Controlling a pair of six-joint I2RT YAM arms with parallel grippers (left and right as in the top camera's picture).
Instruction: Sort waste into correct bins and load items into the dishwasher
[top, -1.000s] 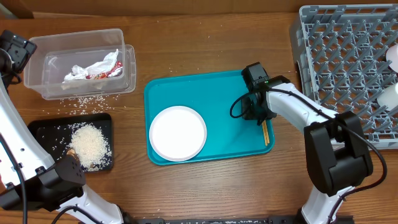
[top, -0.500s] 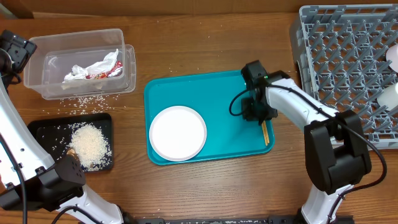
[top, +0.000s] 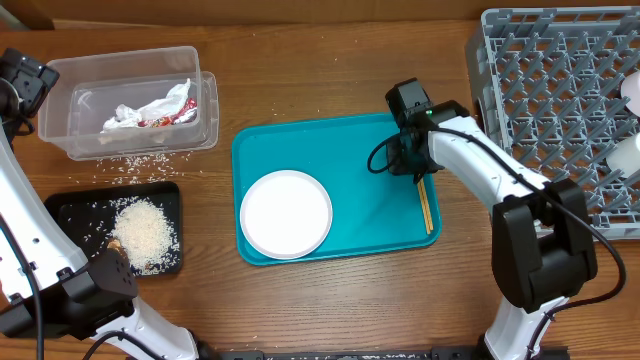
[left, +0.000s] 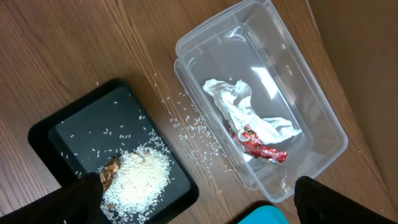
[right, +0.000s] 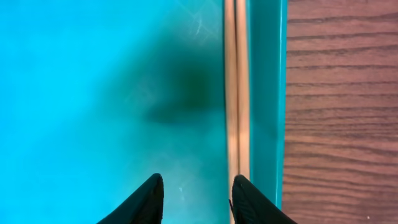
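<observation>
Two wooden chopsticks (top: 426, 208) lie side by side along the right rim of the teal tray (top: 370, 225). My right gripper (top: 411, 168) hovers low over their far end. In the right wrist view it (right: 197, 183) is open over bare teal, and its right fingertip (right: 245, 196) overlaps the chopsticks (right: 236, 93). A white plate (top: 286, 214) sits on the tray's left half. My left gripper (left: 205, 190) is wide open, high above the clear tub (left: 311, 106) and black tray (left: 68, 130). The tub holds the napkin (left: 239, 106) and red wrapper (left: 261, 144). Rice (left: 140, 180) and a brown scrap (left: 111, 168) lie in the black tray.
The grey dish rack (top: 560, 100) stands at the far right, with white dishes (top: 630, 150) at its right edge. Loose rice grains (top: 140, 162) are scattered on the wood between the tub and the black tray.
My right gripper has drawn back toward the far end of the teal tray, baring more of the chopsticks. Its jaws have stayed about as far open. The left arm has not moved.
</observation>
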